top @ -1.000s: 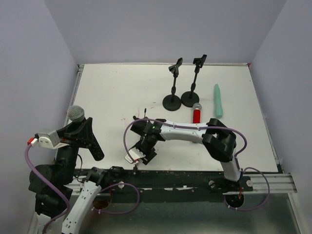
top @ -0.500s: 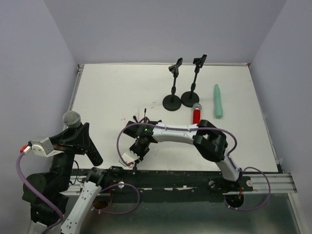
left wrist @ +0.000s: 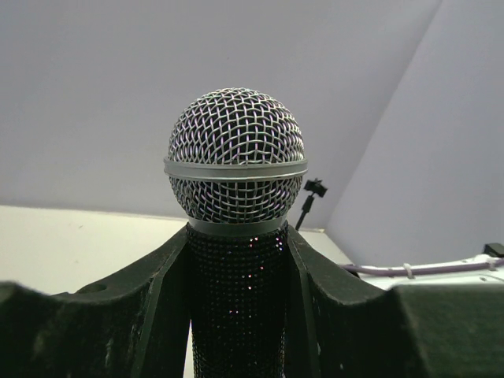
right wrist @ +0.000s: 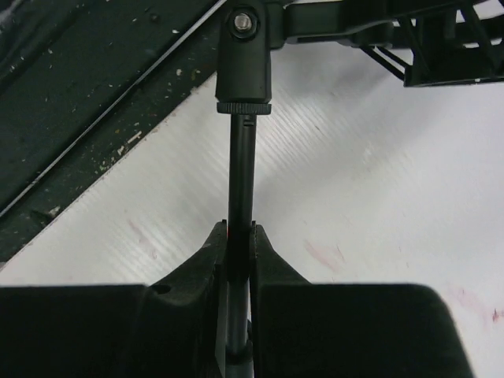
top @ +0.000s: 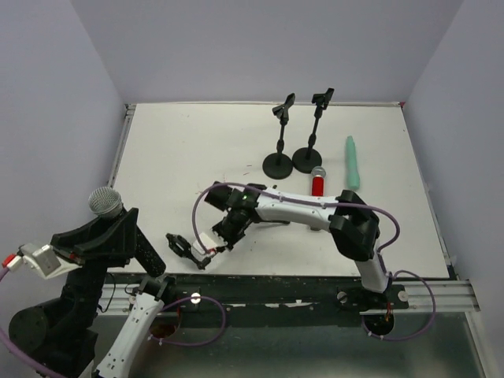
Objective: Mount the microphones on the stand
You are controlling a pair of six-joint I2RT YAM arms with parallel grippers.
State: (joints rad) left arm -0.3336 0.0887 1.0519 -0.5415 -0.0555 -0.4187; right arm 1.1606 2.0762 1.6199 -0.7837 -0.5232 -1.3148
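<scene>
left gripper [left wrist: 236,252] clamped the black microphone [left wrist: 236,157] head up; right gripper [right wrist: 239,240] pinched a stand rod [right wrist: 240,165], probably to steady it.

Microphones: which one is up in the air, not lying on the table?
The black microphone: the left gripper holds it up, silver head on top. The red microphone and the mint-green microphone lie flat on the table.

Right arm [top: 295,209]: white shells, black joint housings, small green light [top: 246,189]. Purple cable [top: 201,214] looped alongside. Left arm [top: 47,331]: mostly black, one white link [top: 130,337], pale block with red tip [top: 35,258]. Matte black wedge-shaped fingers [left wrist: 134,315].
</scene>
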